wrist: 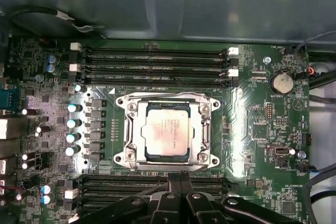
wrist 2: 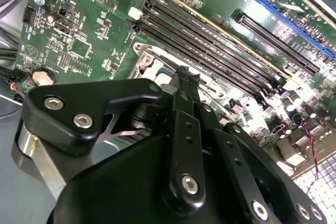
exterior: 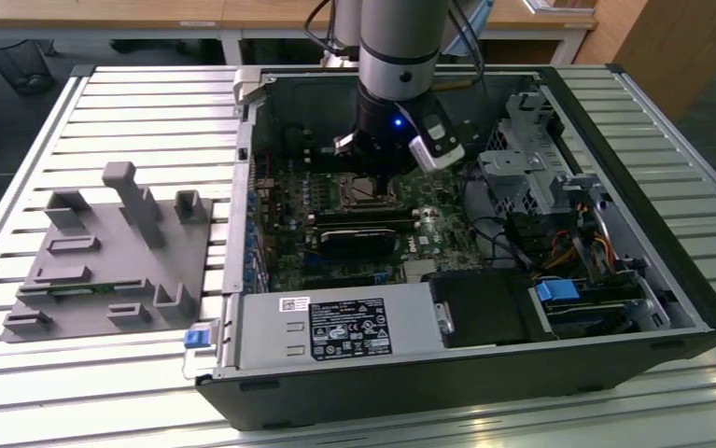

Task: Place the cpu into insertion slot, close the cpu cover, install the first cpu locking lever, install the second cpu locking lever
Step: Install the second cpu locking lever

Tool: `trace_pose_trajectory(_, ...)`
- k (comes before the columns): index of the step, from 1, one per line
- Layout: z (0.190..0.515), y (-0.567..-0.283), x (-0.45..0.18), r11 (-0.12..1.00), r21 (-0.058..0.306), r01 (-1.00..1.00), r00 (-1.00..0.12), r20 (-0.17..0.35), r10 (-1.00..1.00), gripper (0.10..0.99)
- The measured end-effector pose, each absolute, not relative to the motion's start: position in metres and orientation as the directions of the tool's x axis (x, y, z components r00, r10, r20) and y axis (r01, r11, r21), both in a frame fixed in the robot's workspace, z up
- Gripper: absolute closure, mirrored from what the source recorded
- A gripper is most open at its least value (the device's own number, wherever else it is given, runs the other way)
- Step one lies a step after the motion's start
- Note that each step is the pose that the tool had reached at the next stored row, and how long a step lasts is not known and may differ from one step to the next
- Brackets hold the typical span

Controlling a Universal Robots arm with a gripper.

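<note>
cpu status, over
Gripper low over the board, at the socket's edge, holding nothing visible. Cpu seated in slot, cover down around it. Nothing in the way.

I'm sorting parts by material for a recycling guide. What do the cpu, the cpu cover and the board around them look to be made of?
The cpu: apparently metal on top, a dull silvery-grey with a faintly brownish tint and matte sheen. The cpu cover: likely stamped steel, a bright silvery frame that catches glare. The motherboard: glossy green laminate, probably fibreglass, with fine traces and soldered parts.
</note>
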State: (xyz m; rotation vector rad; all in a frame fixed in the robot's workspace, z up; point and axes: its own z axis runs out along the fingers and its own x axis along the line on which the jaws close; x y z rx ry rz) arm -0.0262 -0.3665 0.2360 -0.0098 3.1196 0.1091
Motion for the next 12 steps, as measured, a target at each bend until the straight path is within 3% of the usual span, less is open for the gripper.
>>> trace_pose_trajectory(12, 0.2358, -0.3681, -0.0285, 0.998, 0.070, -0.007, -1.000, -0.020, -0.006, 0.980)
